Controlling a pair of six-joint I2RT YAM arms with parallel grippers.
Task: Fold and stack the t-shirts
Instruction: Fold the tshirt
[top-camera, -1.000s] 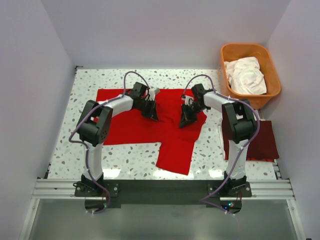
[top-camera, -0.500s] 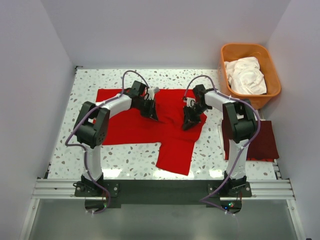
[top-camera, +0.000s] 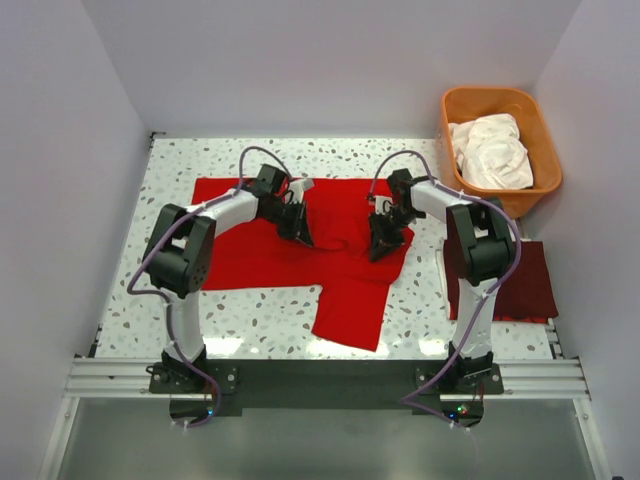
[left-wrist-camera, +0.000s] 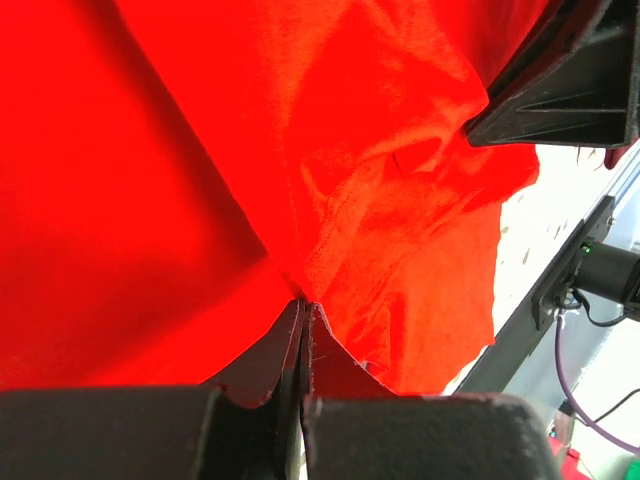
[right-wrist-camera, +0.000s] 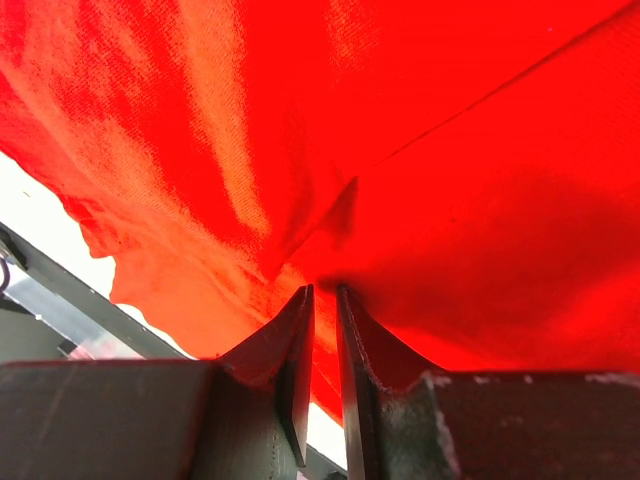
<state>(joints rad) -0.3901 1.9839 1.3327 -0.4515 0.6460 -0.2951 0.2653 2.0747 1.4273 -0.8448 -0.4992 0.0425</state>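
A bright red t-shirt (top-camera: 260, 255) lies spread on the speckled table, one part hanging toward the near edge. My left gripper (top-camera: 303, 238) is shut on a pinch of its fabric near the middle; in the left wrist view (left-wrist-camera: 303, 300) the fingers meet on a raised red fold (left-wrist-camera: 360, 200). My right gripper (top-camera: 378, 248) is slightly open over the shirt's right part; in the right wrist view (right-wrist-camera: 325, 290) the fingers stand almost together with red cloth (right-wrist-camera: 450, 200) between the tips. A dark red folded shirt (top-camera: 515, 285) lies at the right edge.
An orange basket (top-camera: 500, 100) at the back right holds white shirts (top-camera: 490, 150). Walls close in the table on the left, back and right. The aluminium rail (top-camera: 320, 378) with both arm bases runs along the near edge.
Both grippers have shifted slightly, the left keeping hold of the red shirt and the right opening a little: the left a little down and left, the right a little to the right. The cloth between them has bunched slightly.
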